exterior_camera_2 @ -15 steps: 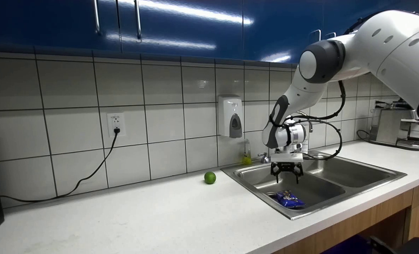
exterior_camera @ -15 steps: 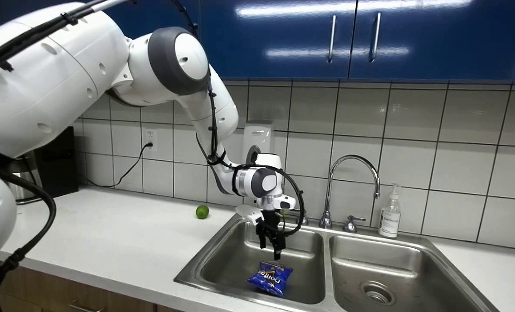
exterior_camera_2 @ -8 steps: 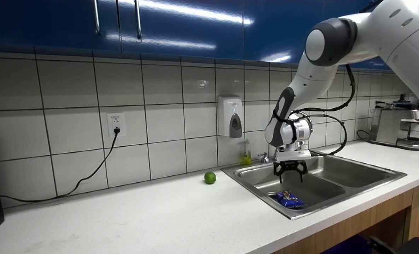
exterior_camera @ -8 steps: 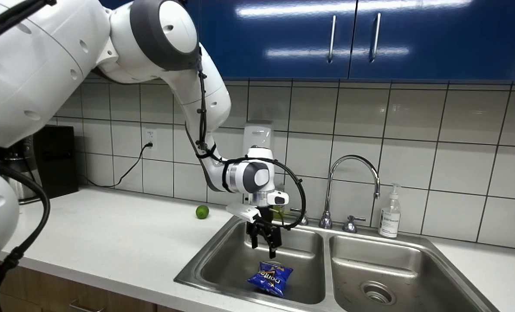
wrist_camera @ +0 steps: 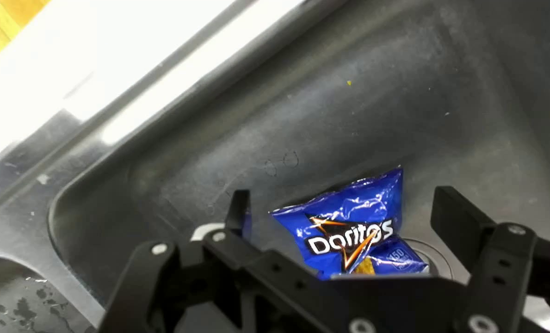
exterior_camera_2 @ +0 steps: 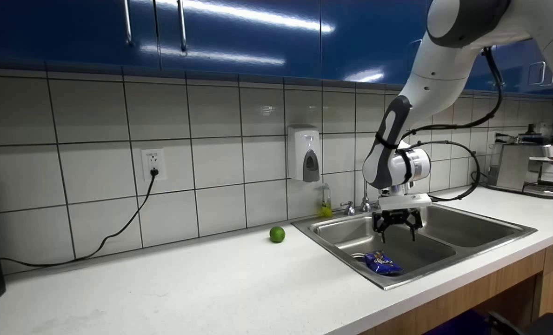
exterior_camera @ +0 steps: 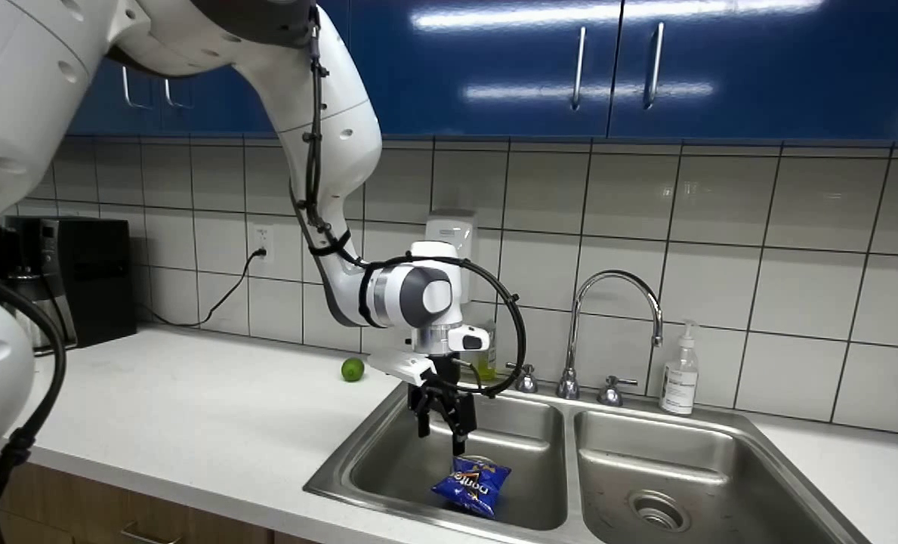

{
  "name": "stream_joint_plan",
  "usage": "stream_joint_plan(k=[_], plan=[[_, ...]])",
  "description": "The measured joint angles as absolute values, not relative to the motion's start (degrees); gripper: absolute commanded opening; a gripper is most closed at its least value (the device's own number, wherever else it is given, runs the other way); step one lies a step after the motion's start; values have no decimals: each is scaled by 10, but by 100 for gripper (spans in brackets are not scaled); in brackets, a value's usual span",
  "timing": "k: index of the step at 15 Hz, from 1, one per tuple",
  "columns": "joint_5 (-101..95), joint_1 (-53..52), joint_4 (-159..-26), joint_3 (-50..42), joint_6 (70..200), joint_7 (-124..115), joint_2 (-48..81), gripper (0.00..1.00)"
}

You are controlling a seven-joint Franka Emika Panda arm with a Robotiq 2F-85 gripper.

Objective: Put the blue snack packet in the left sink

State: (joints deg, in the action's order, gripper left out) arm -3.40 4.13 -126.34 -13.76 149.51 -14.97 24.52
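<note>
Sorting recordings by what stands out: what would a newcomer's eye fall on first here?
Probably the blue bag marked Doritos, lying in the left sink. Next comes the white arm, its claw hanging open over that sink. Then the green ball on the counter beside it.

both exterior views: streaked glare on blue cabinets [exterior_camera: 547,60] | wrist view: counter [wrist_camera: 94,51] overexposed

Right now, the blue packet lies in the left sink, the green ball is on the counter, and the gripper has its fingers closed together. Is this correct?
Not quite: the gripper is open, its fingers wide apart, as the wrist view shows. The blue packet does lie in the left sink, and the green ball is on the counter.
</note>
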Motion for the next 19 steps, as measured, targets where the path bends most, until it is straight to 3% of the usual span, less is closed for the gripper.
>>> stream_joint_plan(k=[11, 19], plan=[[-128, 23, -1427, -139, 1493, -151, 68, 100], [-148, 23, -1467, -127, 1480, -158, 12, 100]])
